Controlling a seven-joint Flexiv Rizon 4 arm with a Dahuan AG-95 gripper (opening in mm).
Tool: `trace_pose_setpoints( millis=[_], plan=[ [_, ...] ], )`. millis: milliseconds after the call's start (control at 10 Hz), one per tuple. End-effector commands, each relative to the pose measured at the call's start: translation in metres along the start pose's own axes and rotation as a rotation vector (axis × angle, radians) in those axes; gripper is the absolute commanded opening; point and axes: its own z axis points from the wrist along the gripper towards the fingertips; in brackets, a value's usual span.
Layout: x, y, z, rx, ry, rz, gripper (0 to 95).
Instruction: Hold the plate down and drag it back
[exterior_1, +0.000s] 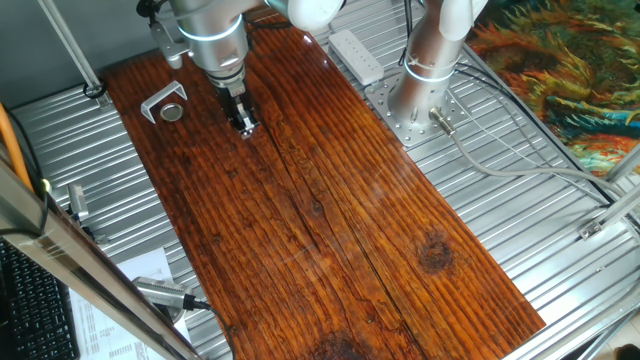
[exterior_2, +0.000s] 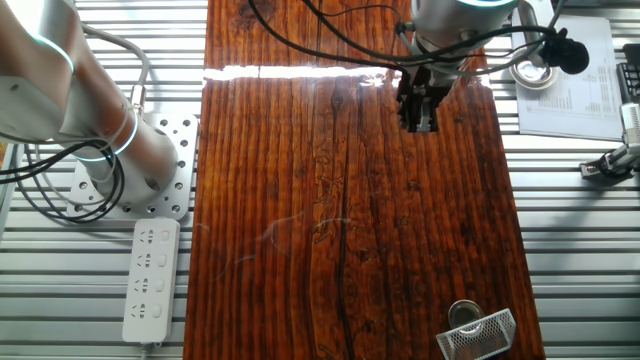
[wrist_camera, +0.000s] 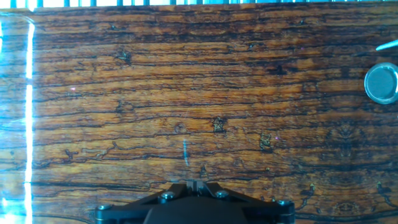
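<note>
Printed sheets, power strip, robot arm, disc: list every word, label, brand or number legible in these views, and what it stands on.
None can be read.
Printed sheet beside the board: rows of print, too small and blurred to read.
Second printed sheet near the keyboard: too small to read.
Power strip: no lettering visible.
Plate, bracket, gripper: no markings visible.

A glossy, dark-grained wooden board (exterior_1: 330, 210) is catching glare beside ribbed, matt silvery metal decking (exterior_1: 500, 200), while the plate (wrist_camera: 382, 83) is showing a shiny metal rim, the bracket (exterior_1: 160, 100) is looking pale with bright edges, and the power strip (exterior_2: 150, 280) is looking smooth white plastic.
</note>
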Motion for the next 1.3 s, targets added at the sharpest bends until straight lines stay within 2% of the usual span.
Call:
trace_pose_setpoints(
  millis=[100,1300],
  plan=[
    [-0.0002,-0.0002,0.0002,-0.001,0.000,0.000,0.0],
    [0.0017,-0.0003,0.0013,-0.003,0.001,-0.012,0.0]
  ],
)
